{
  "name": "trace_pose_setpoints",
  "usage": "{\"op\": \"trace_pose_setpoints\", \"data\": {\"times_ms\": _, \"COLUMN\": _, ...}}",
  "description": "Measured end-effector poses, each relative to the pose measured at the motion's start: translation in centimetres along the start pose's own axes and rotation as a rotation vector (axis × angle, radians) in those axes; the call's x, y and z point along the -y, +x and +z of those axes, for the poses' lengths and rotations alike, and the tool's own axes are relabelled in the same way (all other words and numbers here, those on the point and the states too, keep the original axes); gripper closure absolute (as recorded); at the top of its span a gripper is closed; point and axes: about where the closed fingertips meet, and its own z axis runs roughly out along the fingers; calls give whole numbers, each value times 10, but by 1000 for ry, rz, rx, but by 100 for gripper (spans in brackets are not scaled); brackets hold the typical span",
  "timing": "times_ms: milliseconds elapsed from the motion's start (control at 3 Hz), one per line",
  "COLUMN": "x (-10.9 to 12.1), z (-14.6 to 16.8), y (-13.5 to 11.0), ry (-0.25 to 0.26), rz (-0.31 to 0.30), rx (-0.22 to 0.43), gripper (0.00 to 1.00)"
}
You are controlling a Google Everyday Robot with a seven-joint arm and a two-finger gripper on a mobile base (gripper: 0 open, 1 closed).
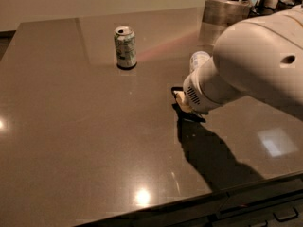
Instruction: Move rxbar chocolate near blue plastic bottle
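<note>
The blue plastic bottle (198, 60) lies right of centre on the table, with only its pale upper part showing behind my white arm (255, 60). My gripper (182, 100) is low over the table just in front and left of the bottle, mostly hidden by the wrist. A thin black edge (176, 90) shows at its tip and may be the rxbar chocolate; the rest is hidden under the wrist.
A green-and-white soda can (125, 47) stands upright at the back, left of the gripper. Metal containers (222, 8) sit at the table's far right corner. The brown table (71, 126) ends in a front edge with drawers (265, 207) below.
</note>
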Motion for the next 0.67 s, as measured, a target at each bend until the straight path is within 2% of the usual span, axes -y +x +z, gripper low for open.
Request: {"op": "trace_pose_setpoints", "data": {"times_ms": 667, "x": 22, "z": 3, "y": 12, "ry": -33, "rz": 19, "rx": -27, "gripper": 38}}
